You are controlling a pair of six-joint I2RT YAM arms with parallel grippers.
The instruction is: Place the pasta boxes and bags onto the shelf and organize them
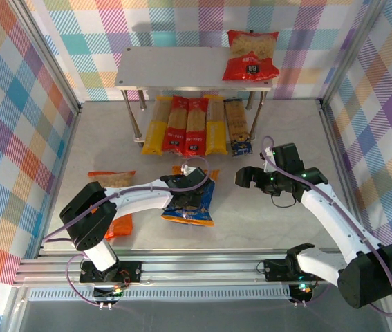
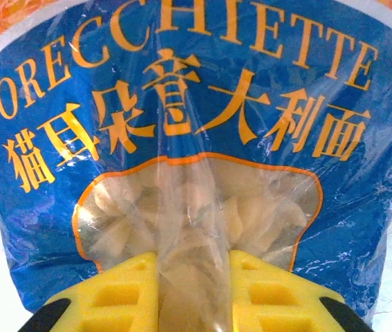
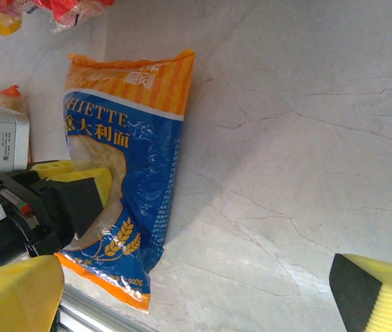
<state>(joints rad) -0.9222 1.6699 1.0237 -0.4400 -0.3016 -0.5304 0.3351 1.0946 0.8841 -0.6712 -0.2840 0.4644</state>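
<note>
The blue bag (image 1: 190, 204) lies flat on the table in front of the shelf (image 1: 168, 69). My left gripper (image 1: 190, 187) is on its middle. In the left wrist view the yellow fingers (image 2: 119, 294) pinch a raised fold of the clear window of the blue bag (image 2: 196, 104). My right gripper (image 1: 247, 176) hangs open over bare table to the right of the blue bag (image 3: 137, 138). The orange bag (image 1: 113, 181) lies at the left, partly under the left arm. The red bag (image 1: 251, 55) stands on the shelf's top board. Several pasta boxes (image 1: 196, 124) lie side by side below.
Metal frame rails (image 1: 182, 266) run along the near table edge by the arm bases. Checked walls close in the left, right and back. The shelf legs (image 1: 135, 124) stand beside the row of boxes. Bare marble table (image 3: 285, 138) stretches right of the blue bag.
</note>
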